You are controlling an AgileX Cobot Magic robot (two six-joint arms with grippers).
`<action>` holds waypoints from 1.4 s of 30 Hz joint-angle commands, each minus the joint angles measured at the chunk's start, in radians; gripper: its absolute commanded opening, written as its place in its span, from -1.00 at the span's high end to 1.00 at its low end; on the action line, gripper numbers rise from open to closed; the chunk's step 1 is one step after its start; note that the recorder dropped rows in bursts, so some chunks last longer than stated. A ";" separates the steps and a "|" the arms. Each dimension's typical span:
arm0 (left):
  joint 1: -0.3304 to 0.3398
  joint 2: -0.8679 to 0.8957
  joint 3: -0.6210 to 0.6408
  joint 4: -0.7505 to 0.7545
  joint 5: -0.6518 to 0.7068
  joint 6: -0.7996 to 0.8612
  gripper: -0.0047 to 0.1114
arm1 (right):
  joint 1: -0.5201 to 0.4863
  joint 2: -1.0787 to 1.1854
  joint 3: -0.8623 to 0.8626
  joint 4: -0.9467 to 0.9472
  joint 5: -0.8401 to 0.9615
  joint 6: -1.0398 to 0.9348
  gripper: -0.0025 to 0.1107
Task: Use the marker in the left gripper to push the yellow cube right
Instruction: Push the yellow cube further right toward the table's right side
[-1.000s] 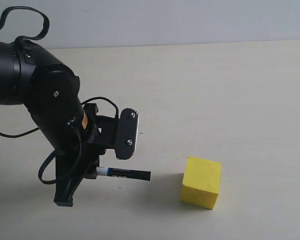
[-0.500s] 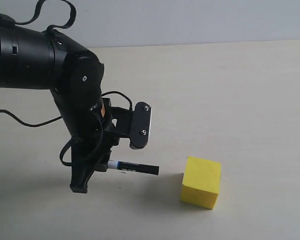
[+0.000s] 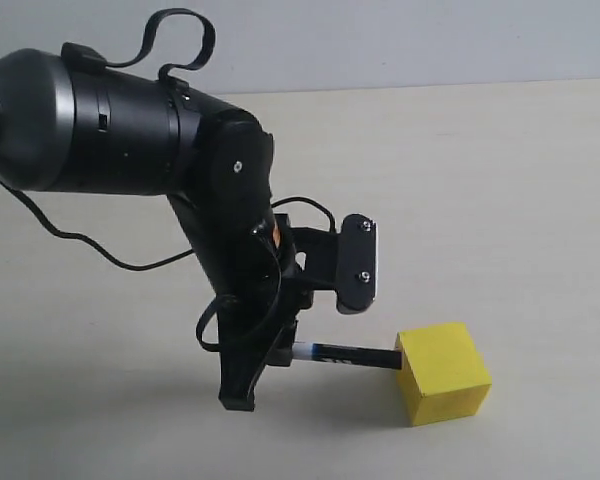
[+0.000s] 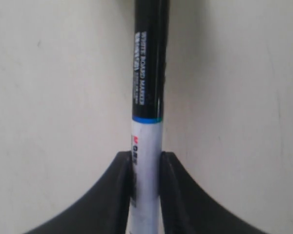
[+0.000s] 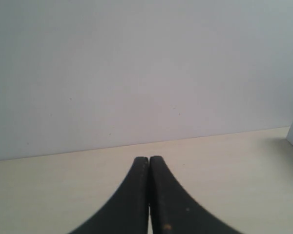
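The yellow cube (image 3: 443, 372) sits on the beige table near the front, turned a little askew. My left gripper (image 3: 283, 352) is shut on the marker (image 3: 346, 357), holding its white barrel, and the black cap points right with its tip against the cube's left face. In the left wrist view the marker (image 4: 147, 92) runs straight out from between the two black fingers (image 4: 118, 195) of the left gripper (image 4: 146, 158); the cube is out of that view. My right gripper (image 5: 149, 161) is shut on nothing and faces a plain wall over bare table.
The left arm's bulky black body (image 3: 130, 130) and its looping cable (image 3: 185, 40) fill the upper left of the exterior view. Pale table surface (image 3: 500, 200) stretches to the right and behind the cube.
The left arm has travelled right with the marker. The cap tip reached the cube, which has slid right and rotated slightly. The right gripper shows no earlier view.
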 commanded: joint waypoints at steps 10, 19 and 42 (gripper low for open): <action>0.038 -0.005 -0.006 0.067 0.181 -0.188 0.92 | -0.007 -0.007 0.005 -0.001 -0.005 -0.006 0.96; 0.003 -0.005 -0.006 0.095 0.132 -0.241 0.92 | -0.007 -0.007 0.005 -0.001 -0.005 -0.006 0.96; -0.123 -0.001 -0.016 0.154 -0.094 -0.372 0.92 | -0.007 -0.007 0.005 -0.003 -0.005 -0.006 0.96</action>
